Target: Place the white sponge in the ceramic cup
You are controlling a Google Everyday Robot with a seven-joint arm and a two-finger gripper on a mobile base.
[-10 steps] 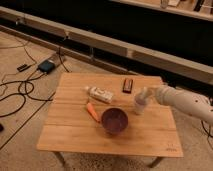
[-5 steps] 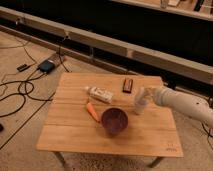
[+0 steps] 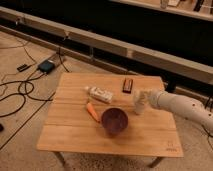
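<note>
Gripper (image 3: 140,98) above ceramic cup (image 3: 139,108) | white sponge hidden | arm (image 3: 180,105) cropped right

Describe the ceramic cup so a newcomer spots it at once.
On the light wooden table, look right of the wide dark purple bowl. The small plain white ceramic cup stands there, at the robot's hand; unlike the long white labelled tube lying farther left, it is short and upright.

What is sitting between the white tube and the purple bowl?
An orange carrot lies between the tube and the bowl, seen in the camera view; the end effector is off to the bowl's right.
</note>
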